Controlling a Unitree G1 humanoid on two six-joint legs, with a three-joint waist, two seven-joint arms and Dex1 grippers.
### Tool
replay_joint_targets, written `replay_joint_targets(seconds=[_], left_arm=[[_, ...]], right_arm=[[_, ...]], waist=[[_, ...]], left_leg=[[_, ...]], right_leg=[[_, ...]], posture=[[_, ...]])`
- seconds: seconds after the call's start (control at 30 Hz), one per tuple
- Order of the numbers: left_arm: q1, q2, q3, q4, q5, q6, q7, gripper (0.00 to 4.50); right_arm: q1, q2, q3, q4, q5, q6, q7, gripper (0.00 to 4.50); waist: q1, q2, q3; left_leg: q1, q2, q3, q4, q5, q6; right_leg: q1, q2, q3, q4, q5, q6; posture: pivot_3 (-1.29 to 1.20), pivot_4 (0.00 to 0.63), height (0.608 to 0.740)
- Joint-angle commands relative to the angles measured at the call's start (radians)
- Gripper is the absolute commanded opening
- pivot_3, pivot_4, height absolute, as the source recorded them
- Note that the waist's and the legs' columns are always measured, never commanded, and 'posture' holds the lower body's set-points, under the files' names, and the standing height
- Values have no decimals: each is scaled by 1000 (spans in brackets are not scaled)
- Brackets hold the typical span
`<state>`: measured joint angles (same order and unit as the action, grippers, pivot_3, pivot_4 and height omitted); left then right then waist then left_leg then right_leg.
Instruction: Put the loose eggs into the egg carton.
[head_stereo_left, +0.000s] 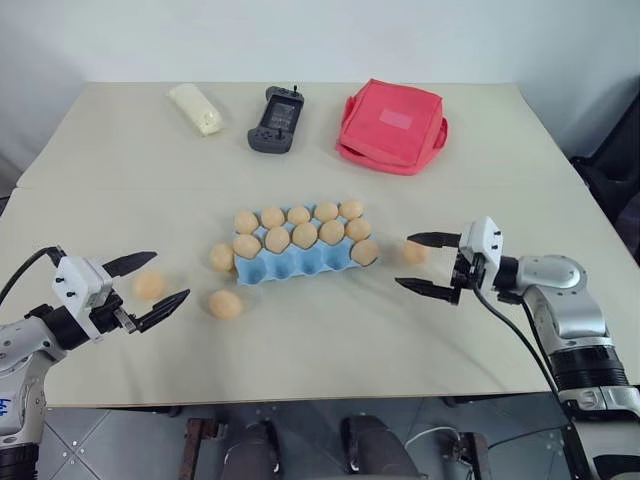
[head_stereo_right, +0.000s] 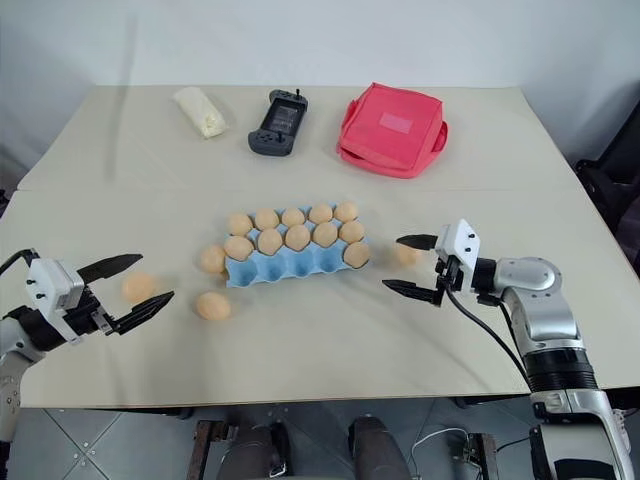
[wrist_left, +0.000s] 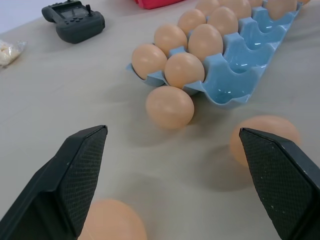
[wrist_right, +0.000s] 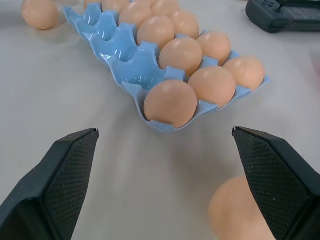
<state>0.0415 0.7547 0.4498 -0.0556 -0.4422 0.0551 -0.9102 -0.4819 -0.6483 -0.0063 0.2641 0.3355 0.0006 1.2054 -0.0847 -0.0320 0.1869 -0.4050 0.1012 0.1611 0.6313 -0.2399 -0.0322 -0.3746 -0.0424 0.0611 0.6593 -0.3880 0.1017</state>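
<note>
The beige table (head_stereo_left: 300, 350) carried everything. At its far edge lay a red square pouch (head_stereo_left: 391, 125), a dark handheld controller (head_stereo_left: 276, 120) and a pale cream bundle (head_stereo_left: 197, 107). The light blue egg carton (head_stereo_left: 295, 262) sat near the middle of the table; its two far rows held ten eggs and one more sat in the right end cup of the near row (head_stereo_left: 365, 251), while the other near cups were bare.

The left gripper (head_stereo_left: 143, 283) hung low over the table well to the carton's left, its two black fingers spread wide and gripping nothing; one loose egg (head_stereo_left: 150, 286) lay on the table between them. The right gripper (head_stereo_left: 428, 264) hovered just right of the carton, equally wide and empty, with another egg (head_stereo_left: 414, 251) lying just by its far finger.

Two further loose eggs remained: one touching the carton's left end (head_stereo_left: 221, 257), one just in front of that corner (head_stereo_left: 225, 304).
</note>
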Motion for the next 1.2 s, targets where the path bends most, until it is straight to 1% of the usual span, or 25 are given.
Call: replay_joint_targets(seconds=[0.03,0.13,0.23,0.33,0.4,0.5,0.6,0.7,0.77,0.87,1.0,1.1,1.2], left_arm=[[-13,3,9,-19,-5,-2,12,4500],[-29,-4,3,-23,-24,10,8,4500],[-48,-5,-30,-46,-26,23,-8,4500],[-97,-16,-113,-95,-31,48,-27,4500],[-133,-31,-175,-127,-31,75,-31,4500],[-165,-50,-239,-149,-24,102,-38,4500],[-188,-63,-288,-156,-24,125,-47,4500],[-203,-77,-317,-157,-27,138,-58,4500],[-204,-76,-322,-158,-25,140,-63,4500],[-204,-73,-319,-162,-33,150,-67,4500],[-209,-79,-301,-170,-58,168,-59,4500],[-207,-74,-298,-175,-59,176,-57,4500],[-203,-78,-294,-188,-56,176,-46,4500]], right_arm=[[-8,8,-20,-7,3,-19,-11,4489],[-1,7,-41,-14,6,-20,-35,4489],[24,-2,-88,-32,20,-12,-89,4489],[111,-27,-175,-60,19,-14,-166,4489],[188,-39,-232,-73,16,-18,-209,4489],[272,-33,-282,-83,26,1,-257,4489],[324,-24,-299,-81,18,-3,-289,4489],[326,-20,-282,-83,11,7,-305,4489],[290,-13,-257,-77,11,19,-304,4489],[190,-5,-190,-37,-13,56,-291,4489],[57,6,-113,44,-54,76,-279,4489],[-60,35,-63,163,-85,43,-249,4489],[-173,67,-51,359,-109,4,-238,4489]], waist=[[0,0,0],[0,0,0],[1,0,0],[10,0,0],[26,0,0],[27,0,0],[19,0,0],[2,0,0],[-6,0,0],[-16,0,0],[-15,1,0],[-13,1,0],[-13,1,0]], left_leg=[[0,0,0,0,0,0],[0,0,0,0,0,0],[0,0,0,0,0,0],[0,-1,-1,0,0,0],[0,-2,-1,0,0,0],[0,-2,0,1,0,1],[1,-1,1,1,0,0],[2,-1,2,1,1,0],[2,-1,2,1,2,0],[3,-1,2,2,4,1],[3,-2,1,2,5,2],[2,-2,1,2,5,3],[2,-2,1,2,5,3]], right_leg=[[0,0,0,0,0,0],[0,0,0,0,0,0],[0,1,0,1,0,0],[0,1,-1,0,0,0],[1,1,-1,0,0,1],[1,2,1,-1,0,1],[1,4,2,0,0,1],[1,5,3,2,0,2],[1,5,3,3,1,2],[1,5,4,4,3,3],[1,4,3,4,4,3],[1,4,3,3,4,3],[1,4,3,3,4,3]], posture=[[0,150,740],[0,150,740],[0,150,740],[0,150,740],[0,150,740],[0,150,740],[0,150,740],[0,150,740],[0,150,740],[0,150,740],[0,150,740],[0,150,740],[0,150,740]])
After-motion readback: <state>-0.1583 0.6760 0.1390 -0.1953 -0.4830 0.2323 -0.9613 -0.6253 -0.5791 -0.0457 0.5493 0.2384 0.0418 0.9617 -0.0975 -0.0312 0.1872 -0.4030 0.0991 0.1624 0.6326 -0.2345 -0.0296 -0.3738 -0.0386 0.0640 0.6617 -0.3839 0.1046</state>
